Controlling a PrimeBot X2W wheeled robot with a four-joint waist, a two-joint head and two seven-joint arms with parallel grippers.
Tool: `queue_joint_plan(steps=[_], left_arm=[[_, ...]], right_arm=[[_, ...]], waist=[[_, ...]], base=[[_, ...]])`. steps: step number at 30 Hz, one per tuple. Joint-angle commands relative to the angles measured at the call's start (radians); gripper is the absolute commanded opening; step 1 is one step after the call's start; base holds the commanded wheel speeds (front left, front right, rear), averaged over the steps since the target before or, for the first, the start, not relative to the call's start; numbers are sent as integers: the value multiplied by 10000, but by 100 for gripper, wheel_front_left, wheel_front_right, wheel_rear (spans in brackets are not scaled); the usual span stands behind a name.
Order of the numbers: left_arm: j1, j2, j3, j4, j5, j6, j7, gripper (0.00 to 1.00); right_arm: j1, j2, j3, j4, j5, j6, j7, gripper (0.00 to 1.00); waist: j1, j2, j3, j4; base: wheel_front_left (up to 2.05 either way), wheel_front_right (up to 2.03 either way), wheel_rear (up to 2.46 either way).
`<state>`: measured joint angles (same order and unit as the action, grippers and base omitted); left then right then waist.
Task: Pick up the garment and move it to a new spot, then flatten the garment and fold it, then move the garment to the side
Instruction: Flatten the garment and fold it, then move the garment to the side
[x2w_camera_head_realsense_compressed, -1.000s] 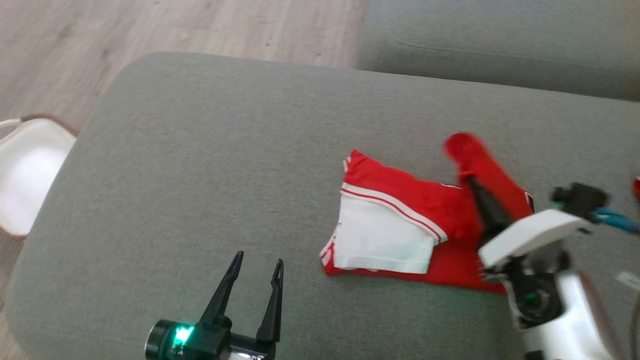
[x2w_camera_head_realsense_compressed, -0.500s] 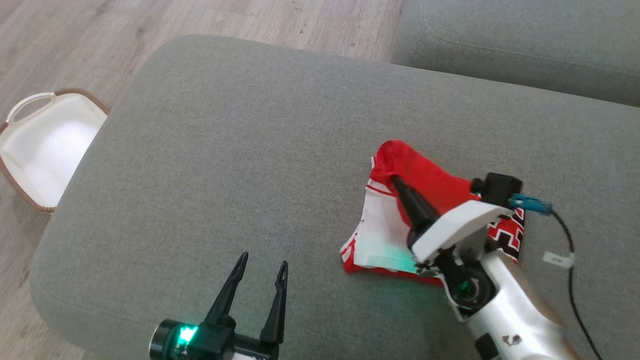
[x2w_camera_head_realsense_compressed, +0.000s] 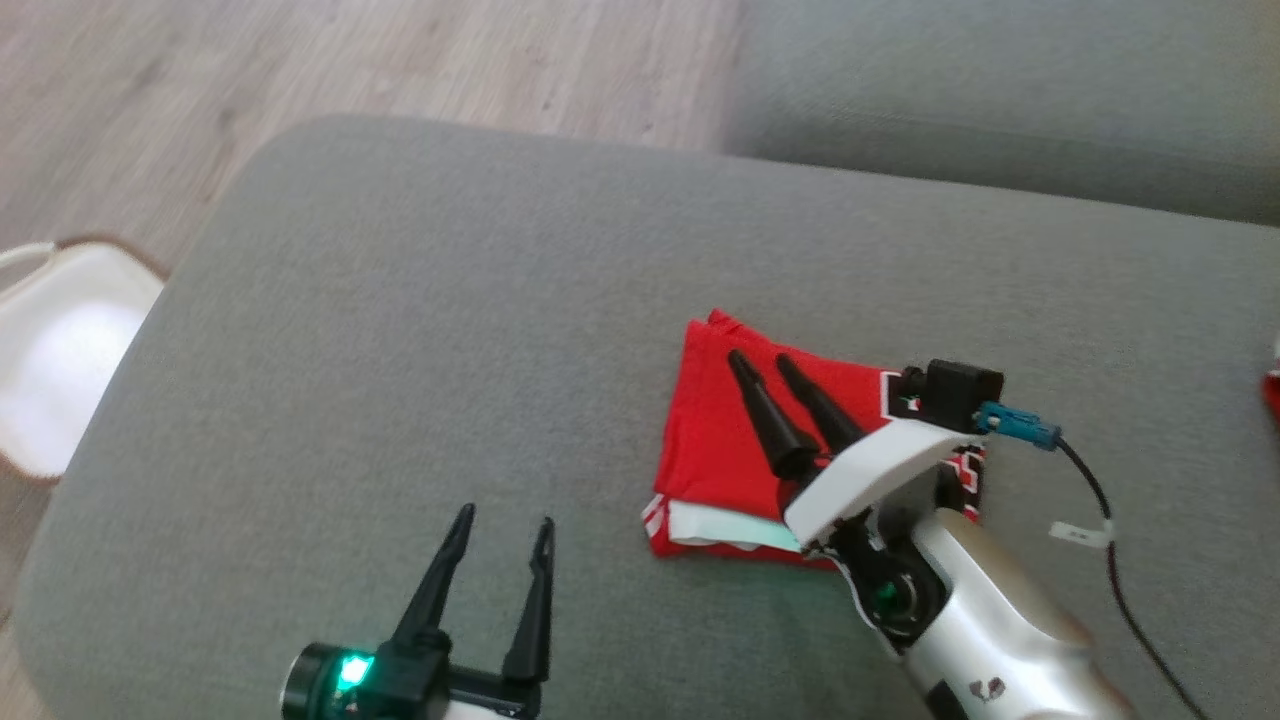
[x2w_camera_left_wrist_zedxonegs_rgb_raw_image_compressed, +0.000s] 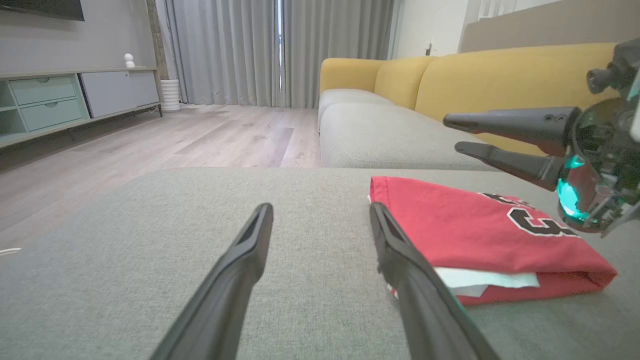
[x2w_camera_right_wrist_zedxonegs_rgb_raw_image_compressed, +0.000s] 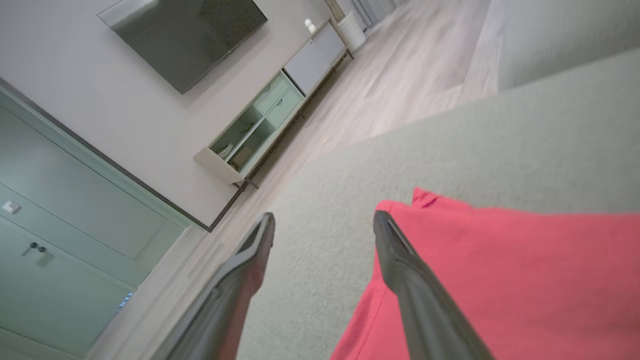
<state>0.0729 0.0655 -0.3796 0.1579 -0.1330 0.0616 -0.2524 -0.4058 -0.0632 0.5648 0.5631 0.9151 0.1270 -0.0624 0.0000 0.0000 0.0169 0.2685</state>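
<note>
The garment (x2w_camera_head_realsense_compressed: 715, 450) is a red jersey with white trim and black numbers, lying folded into a flat square on the grey cushion (x2w_camera_head_realsense_compressed: 450, 330). The left wrist view shows the garment (x2w_camera_left_wrist_zedxonegs_rgb_raw_image_compressed: 465, 230) from the side, a white layer peeking from its near edge. My right gripper (x2w_camera_head_realsense_compressed: 760, 362) hovers just above the fold, open, with nothing between its fingers; its wrist view shows the garment (x2w_camera_right_wrist_zedxonegs_rgb_raw_image_compressed: 525, 280) below and to the right. My left gripper (x2w_camera_head_realsense_compressed: 500, 520) stands open over bare cushion, left of the garment and apart from it.
A white basket with a brown rim (x2w_camera_head_realsense_compressed: 60, 350) sits on the wooden floor beyond the cushion's left edge. Another grey cushion (x2w_camera_head_realsense_compressed: 1000, 90) lies at the back right. A black cable (x2w_camera_head_realsense_compressed: 1110, 560) trails from the right wrist. A small red item (x2w_camera_head_realsense_compressed: 1272, 390) sits at the right edge.
My right gripper carried a red flap over to the left, laid it down across the white part and opened, letting go. The head camera shifted between frames. The left gripper stayed put.
</note>
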Motion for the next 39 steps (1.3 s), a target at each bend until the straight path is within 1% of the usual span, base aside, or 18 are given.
queue_joint_plan(steps=[1,5,10,13,15,17,20,23,25,29,39], left_arm=[[-127,-125,423,-335,-100,40,-93,100],[80,-131,716,-449,-219,170,-93,100],[325,-134,1025,-520,-182,364,-93,100],[492,-136,1157,-524,-157,442,-93,100],[626,-137,1200,-497,-151,444,-93,100],[742,-137,1266,-491,-91,457,-93,100],[927,-127,1354,-496,41,452,-93,100],[1131,-90,1407,-535,241,458,-93,100],[1263,-85,1476,-569,327,490,-93,100],[1428,-95,1609,-632,405,566,-93,100],[1336,-119,1696,-498,484,515,-93,100]], right_arm=[[-257,-63,8,-294,-228,37,-209,100],[361,-578,-462,-645,-1255,37,-932,100],[1418,-1419,-1155,-1149,-2641,37,-1723,100],[2177,-1665,-1804,-1404,-3557,37,-1939,100],[2743,-1623,-2397,-1656,-4001,37,-1979,100],[3338,-1539,-3061,-2150,-4681,37,-1986,100],[4295,-1236,-3880,-2726,-5617,37,-1989,100],[5069,-838,-4426,-3193,-6500,37,-1991,100],[5481,-587,-4590,-3334,-6786,37,-1991,100],[5919,-355,-4615,-3462,-7305,37,-1992,100],[6091,-133,-4656,-3566,-7529,37,-1993,100]], waist=[[0,0,-243,-265],[0,0,-522,-715],[0,0,-881,-1192],[0,0,-1099,-1379],[0,0,-1254,-1474],[0,0,-1382,-1546],[0,0,-1549,-1605],[0,0,-1665,-1635],[0,0,-1706,-1654],[0,0,-1727,-1680],[0,0,-1662,-1709]], base=[[0,0,0],[0,0,0],[0,0,0],[0,0,0],[0,0,0],[0,0,0],[0,0,0],[0,0,0],[0,0,0],[0,0,0],[0,0,0]])
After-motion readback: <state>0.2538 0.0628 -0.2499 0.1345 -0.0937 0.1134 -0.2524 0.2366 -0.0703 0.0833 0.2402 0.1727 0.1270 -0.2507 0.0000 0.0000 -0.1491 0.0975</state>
